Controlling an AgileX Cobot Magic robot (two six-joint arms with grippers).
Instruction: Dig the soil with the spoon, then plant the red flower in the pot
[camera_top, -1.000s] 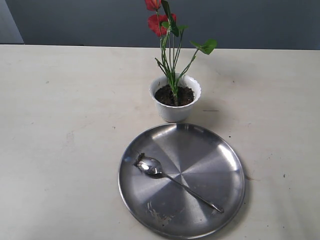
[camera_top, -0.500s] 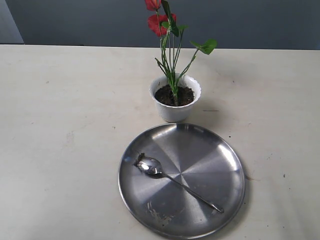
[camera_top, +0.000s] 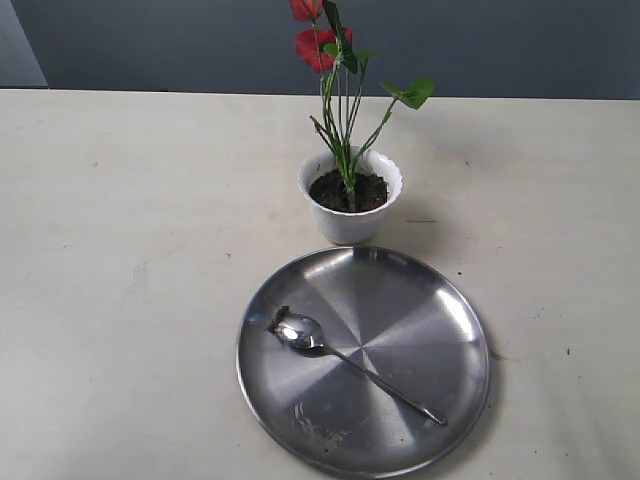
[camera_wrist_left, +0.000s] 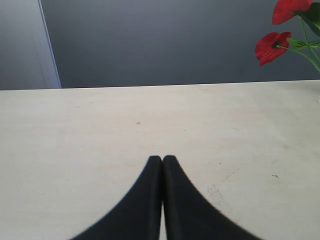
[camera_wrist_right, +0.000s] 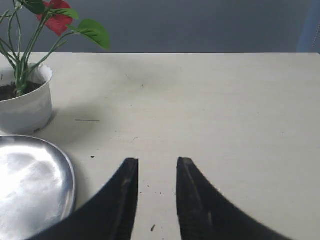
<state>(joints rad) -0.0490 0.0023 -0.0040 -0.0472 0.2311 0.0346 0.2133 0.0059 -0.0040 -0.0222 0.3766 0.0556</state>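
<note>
1. One pot (camera_top: 350, 212), white with a scalloped rim, stands upright on the table (camera_top: 120, 250) just beyond the far rim of the plate. Whether pot and plate touch cannot be told.
2. One filling of soil (camera_top: 335, 192), dark brown and crumbly, sits inside the pot and reaches close to its rim.
3. One red flower (camera_top: 318, 46) stands upright with its stems set in the soil and rises well above the pot. Two red blooms can be counted, the upper one cut by the frame edge. One broad green leaf (camera_top: 412, 93) reaches out to the right in the exterior view.
4. One spoon (camera_top: 300, 333), shiny steel, lies flat on the plate, its bowl toward the left and its thin handle running to the near right rim.
5. One plate (camera_top: 440, 300), round steel, rests on the table. It carries two small patches of soil crumbs: one at the spoon's bowl tip (camera_top: 281, 313), one near the front rim (camera_top: 318, 430).
6. Two grippers. The left gripper (camera_wrist_left: 162, 159) has its black fingers pressed together with nothing between them, over bare table. The right gripper (camera_wrist_right: 156, 162) has its fingers parted by a narrow gap and holds nothing; the table shows between them
</note>
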